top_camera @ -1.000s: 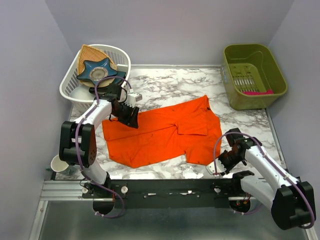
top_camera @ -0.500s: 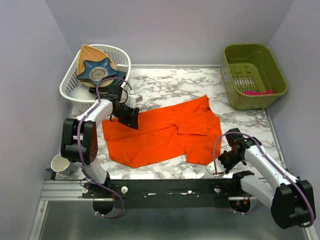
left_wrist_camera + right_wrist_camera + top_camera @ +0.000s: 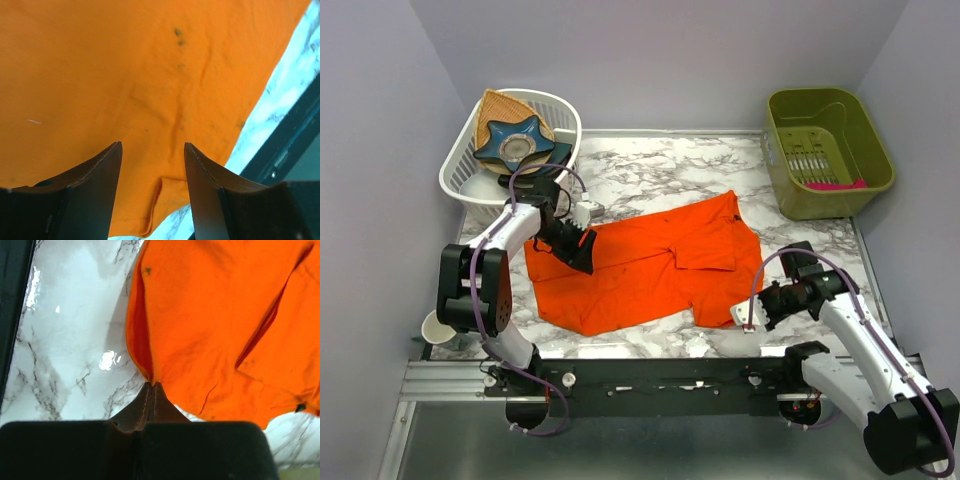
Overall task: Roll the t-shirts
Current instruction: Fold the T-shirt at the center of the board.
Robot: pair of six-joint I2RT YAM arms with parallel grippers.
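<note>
One orange t-shirt [image 3: 650, 265], spread flat on the marble table [image 3: 660, 160], nearer its front edge than its far edge. The left hand [image 3: 152, 146], fingers parted to a middling gap, poised over the shirt's left end, gripping nothing. The right hand [image 3: 151, 386], pinched tight on the shirt's hem at its front right corner.

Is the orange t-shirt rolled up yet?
Not rolled: the t-shirt lies spread across the marble table, no roll begun.

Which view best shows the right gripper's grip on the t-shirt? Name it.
Right wrist: the right gripper is shut on the orange t-shirt edge, close up. Top external shows it small; left wrist doesn't show it.
</note>
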